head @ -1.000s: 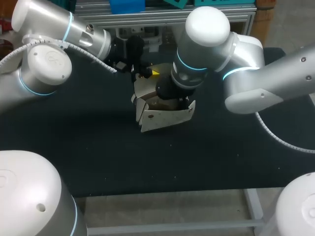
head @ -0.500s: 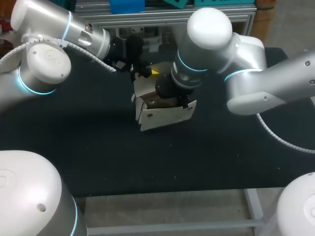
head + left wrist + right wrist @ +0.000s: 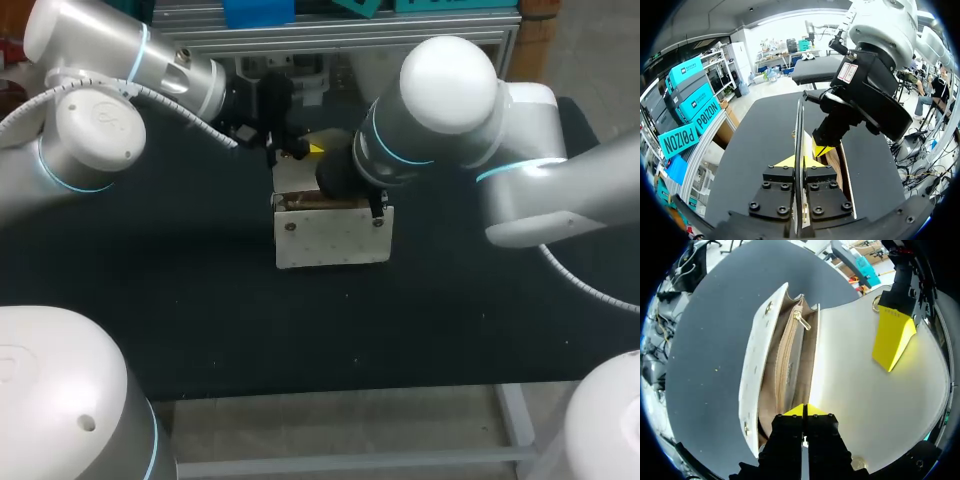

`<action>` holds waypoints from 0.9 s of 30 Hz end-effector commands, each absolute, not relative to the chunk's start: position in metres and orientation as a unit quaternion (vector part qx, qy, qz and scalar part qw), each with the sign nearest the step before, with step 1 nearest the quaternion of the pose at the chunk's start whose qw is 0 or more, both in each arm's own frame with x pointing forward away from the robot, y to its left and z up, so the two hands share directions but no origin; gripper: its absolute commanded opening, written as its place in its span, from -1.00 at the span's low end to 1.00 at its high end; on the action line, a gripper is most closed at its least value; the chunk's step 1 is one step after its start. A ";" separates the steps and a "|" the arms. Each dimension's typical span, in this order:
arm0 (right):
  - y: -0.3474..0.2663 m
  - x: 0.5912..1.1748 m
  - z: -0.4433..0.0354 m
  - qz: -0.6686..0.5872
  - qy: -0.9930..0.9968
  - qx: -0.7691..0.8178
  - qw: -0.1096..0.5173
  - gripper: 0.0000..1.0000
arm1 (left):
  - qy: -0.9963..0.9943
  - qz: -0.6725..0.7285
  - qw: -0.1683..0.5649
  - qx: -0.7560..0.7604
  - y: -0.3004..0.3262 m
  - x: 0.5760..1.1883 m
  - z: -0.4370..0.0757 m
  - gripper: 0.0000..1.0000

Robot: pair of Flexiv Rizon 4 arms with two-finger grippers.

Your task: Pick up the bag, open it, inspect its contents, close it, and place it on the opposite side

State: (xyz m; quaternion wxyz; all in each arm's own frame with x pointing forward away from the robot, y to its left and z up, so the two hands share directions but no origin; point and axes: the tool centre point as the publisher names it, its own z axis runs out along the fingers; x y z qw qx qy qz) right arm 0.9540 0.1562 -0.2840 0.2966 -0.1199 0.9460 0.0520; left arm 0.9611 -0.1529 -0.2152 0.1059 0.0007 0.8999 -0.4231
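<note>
The bag (image 3: 335,237) is standing at the middle of the table (image 3: 200,300), with its mouth gaping and its zip pocket (image 3: 787,360) showing. The left gripper (image 3: 804,161) is pinching the edge of the raised flap (image 3: 865,390), fingers narrow. The right gripper (image 3: 804,410) is clamping narrowly on the bag's rear wall, near the left gripper.

A table (image 3: 300,330) topped with a matte black sheet stretched from side to side, a few pale specks scattered across it, while its light metal frame (image 3: 380,462) showed just below the near edge.
</note>
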 end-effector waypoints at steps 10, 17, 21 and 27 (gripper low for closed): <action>0.141 0.914 -0.241 0.059 0.917 -0.117 0.378 -1.00 | 0.900 -0.427 0.088 -0.018 -0.161 0.940 -0.194 -1.00; 0.132 0.883 -0.227 0.056 0.909 -0.115 0.397 -1.00 | 0.899 -0.437 0.023 -0.016 -0.165 0.931 -0.191 -1.00; 0.128 0.871 -0.231 0.055 0.908 -0.113 0.400 -1.00 | 0.901 -0.434 0.011 -0.018 -0.169 0.940 -0.209 -1.00; 0.125 0.865 -0.243 0.059 0.914 -0.103 0.389 -1.00 | 0.899 -0.434 -0.045 -0.038 -0.175 0.979 -0.238 -1.00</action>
